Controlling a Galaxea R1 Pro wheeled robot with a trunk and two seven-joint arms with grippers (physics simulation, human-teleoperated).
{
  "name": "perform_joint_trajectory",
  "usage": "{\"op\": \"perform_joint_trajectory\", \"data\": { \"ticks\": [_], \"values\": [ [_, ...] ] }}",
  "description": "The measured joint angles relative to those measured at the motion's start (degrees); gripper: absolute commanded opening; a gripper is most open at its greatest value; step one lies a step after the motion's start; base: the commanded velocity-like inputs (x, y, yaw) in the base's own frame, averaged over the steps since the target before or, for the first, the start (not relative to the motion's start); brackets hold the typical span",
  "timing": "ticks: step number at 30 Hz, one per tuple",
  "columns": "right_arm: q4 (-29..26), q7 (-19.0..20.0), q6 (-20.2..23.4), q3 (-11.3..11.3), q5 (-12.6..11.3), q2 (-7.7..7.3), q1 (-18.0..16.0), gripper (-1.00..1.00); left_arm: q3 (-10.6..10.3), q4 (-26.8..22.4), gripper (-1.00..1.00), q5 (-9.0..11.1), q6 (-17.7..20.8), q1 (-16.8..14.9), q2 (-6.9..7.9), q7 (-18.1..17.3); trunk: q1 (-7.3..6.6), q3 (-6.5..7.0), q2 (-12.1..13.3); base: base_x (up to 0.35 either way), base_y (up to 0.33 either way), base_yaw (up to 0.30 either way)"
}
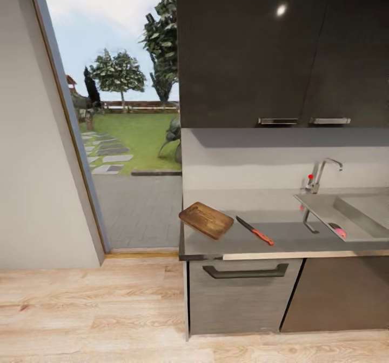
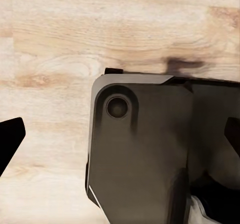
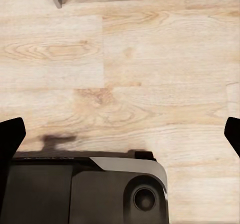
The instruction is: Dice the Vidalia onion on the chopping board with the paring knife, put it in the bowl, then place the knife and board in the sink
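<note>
In the head view the countertop (image 1: 292, 239) runs along the lower right of the frame, grey and glossy with a light wooden front edge. The chopping board (image 1: 206, 220) lies near its left end, turned at an angle. Just to the right of the board, apart from it, lies the paring knife (image 1: 255, 230), its dark blade pointing toward the upper left and its red-orange handle toward the lower right. Further right, at the frame's right edge, the sink (image 1: 324, 209) is set into the counter, with a chrome faucet (image 1: 322, 172) and a small red knob (image 1: 310, 177) at its back. A pink rounded thing (image 1: 339, 231) shows at the near side of the basin; what it is cannot be told. Dark upper cabinets (image 1: 281, 49) fill the upper right, a drawer with a dark handle (image 1: 246, 271) sits under the counter, and a tall opening (image 1: 124, 109) at the upper left looks out on grass and trees.

In the left wrist view the left gripper (image 2: 120, 141) has its dark fingertips at the opposite side edges, spread wide, holding nothing, above the wooden floor (image 2: 100, 34) and a dark part of the robot's base (image 2: 145, 149). In the right wrist view the right gripper (image 3: 120, 134) is likewise spread wide and empty over the floor.
</note>
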Motion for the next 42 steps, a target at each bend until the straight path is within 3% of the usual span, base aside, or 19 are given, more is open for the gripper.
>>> {"op": "perform_joint_trajectory", "data": {
  "ticks": [13, 16, 19, 20, 21, 24, 28, 30, 34, 37, 42],
  "values": [
    [-0.5, 0.07, -1.13, 0.19, 0.11, 0.35, 0.0, 1.0, 0.0, 0.05, 1.0, 0.0, 0.02, 0.0, -0.06, 0.0, 0.0, 0.0, 0.0, -0.003, 0.0, 0.0],
    [-3.43, 0.13, -4.59, 0.25, 0.17, 0.63, -0.01, 1.0, 0.02, 0.04, 1.0, 0.0, 0.02, 0.0, -0.08, 0.0, 0.0, 0.0, 0.0, 0.0, 0.0, 0.0],
    [-13.52, 0.01, -5.8, 0.6, 0.2, 0.7, -0.01, 1.0, 0.03, 0.06, 1.0, 0.01, 0.02, 0.0, -0.08, -0.25, 0.0, 0.01, 0.0, 0.0, 0.0, 0.0],
    [-19.54, -0.03, -4.25, 0.72, 0.17, 0.81, -0.04, 1.0, 0.01, 0.08, 1.0, 0.02, 0.01, 0.0, -0.09, -0.32, 0.0, 0.01, 0.0, 0.0, 0.0, 0.0],
    [-22.13, -0.04, -3.18, 0.75, 0.13, 0.91, -0.01, 1.0, 0.01, 0.08, 1.0, 0.03, 0.01, 0.0, -0.07, -0.34, 0.0, 0.01, 0.0, 0.0, 0.0, 0.0],
    [-34.66, -0.07, 8.38, 0.84, 0.11, 1.49, -0.01, 1.0, -0.01, 0.31, 1.0, 0.01, 0.01, 0.0, -0.08, -0.37, 0.0, 0.01, 0.0, 0.0, 0.0, 0.0],
    [-44.31, -0.08, 16.01, 0.86, 0.11, 1.62, -0.01, 1.0, 0.05, 0.95, 1.0, 0.0, 0.01, 0.0, -0.09, -0.39, 0.0, 0.0, 0.0, 0.0, 0.0, 0.0],
    [-54.56, -0.08, 23.04, 0.87, 0.07, 1.68, -0.02, 1.0, 0.07, 1.18, 1.0, 0.0, 0.01, 0.0, -0.07, -0.39, -0.01, 0.01, 0.0, 0.0, 0.0, 0.0],
    [-61.74, -0.13, 29.06, 0.87, 0.09, 1.73, -0.01, 1.0, 0.07, 1.21, 1.0, 0.0, 0.02, 0.0, -0.06, -0.4, -0.01, 0.01, 0.0, 0.0, 0.0, 0.0],
    [-70.23, -0.25, 35.29, 0.8, 0.15, 1.97, 0.0, 1.0, 0.07, 1.23, 1.0, 0.0, 0.02, 0.0, -0.06, -0.4, -0.01, 0.01, 0.0, 0.0, 0.0, 0.0],
    [-75.06, -0.46, 39.85, 0.63, 0.21, 2.37, 0.0, 1.0, 0.07, 1.23, 1.0, 0.0, 0.02, 0.0, -0.08, -0.4, -0.01, 0.0, 0.0, 0.0, 0.0, 0.0]
  ]
}}
